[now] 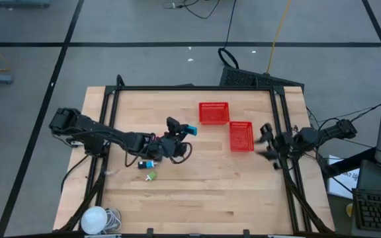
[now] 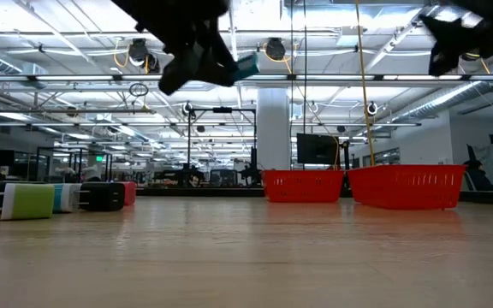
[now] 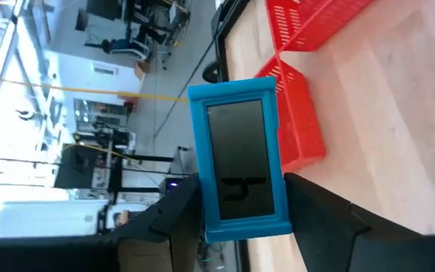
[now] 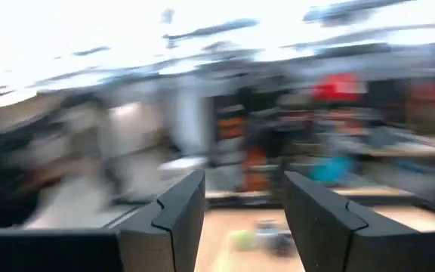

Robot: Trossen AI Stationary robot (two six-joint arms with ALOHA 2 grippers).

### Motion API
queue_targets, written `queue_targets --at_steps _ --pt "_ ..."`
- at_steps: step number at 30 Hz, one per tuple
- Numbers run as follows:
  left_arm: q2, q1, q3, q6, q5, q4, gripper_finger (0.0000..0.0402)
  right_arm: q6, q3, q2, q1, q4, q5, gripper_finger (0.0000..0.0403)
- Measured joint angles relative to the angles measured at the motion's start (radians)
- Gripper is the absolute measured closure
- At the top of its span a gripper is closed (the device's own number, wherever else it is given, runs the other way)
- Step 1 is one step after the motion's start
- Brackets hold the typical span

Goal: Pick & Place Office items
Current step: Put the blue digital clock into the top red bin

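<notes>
One blue item (image 3: pixel 239 170) sits pinched in my left gripper (image 1: pixel 179 134), risking a drop short of the red baskets (image 1: pixel 213 113); my right gripper (image 4: pixel 244 219) gapes empty.

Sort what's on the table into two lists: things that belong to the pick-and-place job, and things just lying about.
Job:
- blue item, clamped in the left gripper, raised above the table
- green piece and the dark-and-blue piece beside it, on the wood
- two red baskets
- right gripper, open, moving at the table's right edge

Lying about:
- white round object with coiled cable at the near left corner
</notes>
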Motion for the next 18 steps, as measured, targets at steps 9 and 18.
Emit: queue_targets --at_steps 9,18 --pt "0.089 0.013 0.0 0.162 -0.007 0.246 0.0248 0.19 0.0 0.315 -0.024 0.131 0.339 0.0238" --pt "0.134 0.034 0.0 0.207 -0.007 0.318 0.023 0.267 0.021 0.677 -0.098 0.463 0.284 0.0199"
